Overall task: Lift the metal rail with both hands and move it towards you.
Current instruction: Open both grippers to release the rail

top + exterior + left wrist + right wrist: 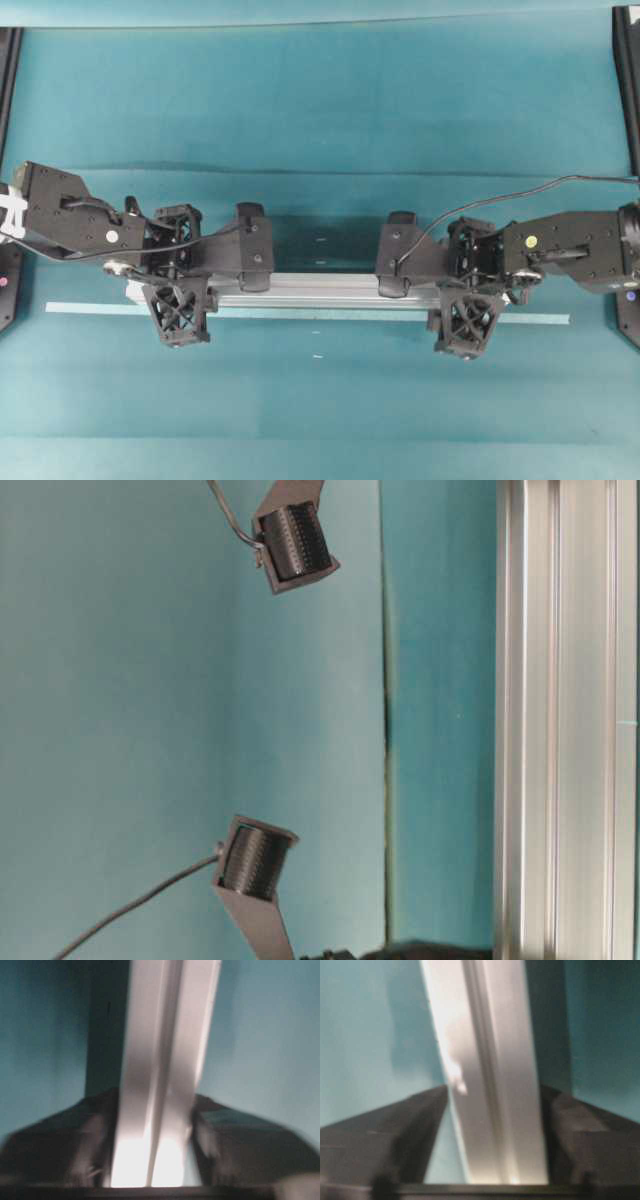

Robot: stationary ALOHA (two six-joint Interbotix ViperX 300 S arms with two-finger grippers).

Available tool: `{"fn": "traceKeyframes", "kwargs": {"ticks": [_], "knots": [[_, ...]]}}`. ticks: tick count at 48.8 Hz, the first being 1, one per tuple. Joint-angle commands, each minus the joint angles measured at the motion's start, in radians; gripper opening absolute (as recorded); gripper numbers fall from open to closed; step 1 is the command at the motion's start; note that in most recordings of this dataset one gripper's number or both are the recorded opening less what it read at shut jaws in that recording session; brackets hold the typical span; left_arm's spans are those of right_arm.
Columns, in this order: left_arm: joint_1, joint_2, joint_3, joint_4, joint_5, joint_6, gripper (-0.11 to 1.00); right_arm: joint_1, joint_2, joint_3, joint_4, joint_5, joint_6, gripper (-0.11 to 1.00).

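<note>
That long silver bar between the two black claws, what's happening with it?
Two robot arms are working on the metal rail, which runs across a teal table, along a thin pale-green tape strip. The left gripper straddles the rail near one end and the right gripper near the other. In the wrist views a sliver of table shows between the rail and a finger on each side, so the jaws look open. Whether the rail rests on the table cannot be told.
</note>
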Motion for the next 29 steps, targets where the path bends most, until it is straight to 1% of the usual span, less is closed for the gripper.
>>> {"fn": "traceKeyframes", "kwargs": {"ticks": [1, 2, 4, 6, 8, 15, 24, 29], "knots": [[0.002, -0.012, -0.002, -0.003, -0.009, 0.0, 0.67, 0.003, 0.005, -0.008, 0.017, -0.003, 0.002, 0.88], [0.002, -0.012, -0.002, -0.002, -0.009, 0.002, 0.75, 0.005, 0.005, -0.008, 0.017, -0.005, 0.002, 0.9], [0.0, -0.012, -0.002, -0.002, -0.009, 0.002, 0.85, 0.006, 0.003, -0.008, 0.017, -0.008, 0.003, 0.94], [-0.002, -0.012, 0.0, -0.002, -0.008, 0.002, 0.93, 0.009, 0.005, -0.008, 0.017, -0.009, 0.005, 0.97], [0.0, -0.012, 0.0, -0.002, -0.006, 0.002, 0.98, 0.011, 0.003, -0.009, 0.017, -0.012, 0.006, 0.99], [-0.002, -0.017, 0.005, 0.0, -0.005, 0.002, 0.98, 0.011, 0.003, -0.009, 0.017, -0.021, 0.006, 0.99], [-0.003, -0.043, -0.003, 0.0, 0.011, 0.005, 0.98, -0.012, -0.028, -0.02, 0.003, -0.028, 0.006, 0.99], [-0.003, -0.077, -0.014, 0.0, 0.044, 0.035, 0.98, -0.026, -0.067, -0.035, -0.009, -0.025, 0.005, 0.99]]}}
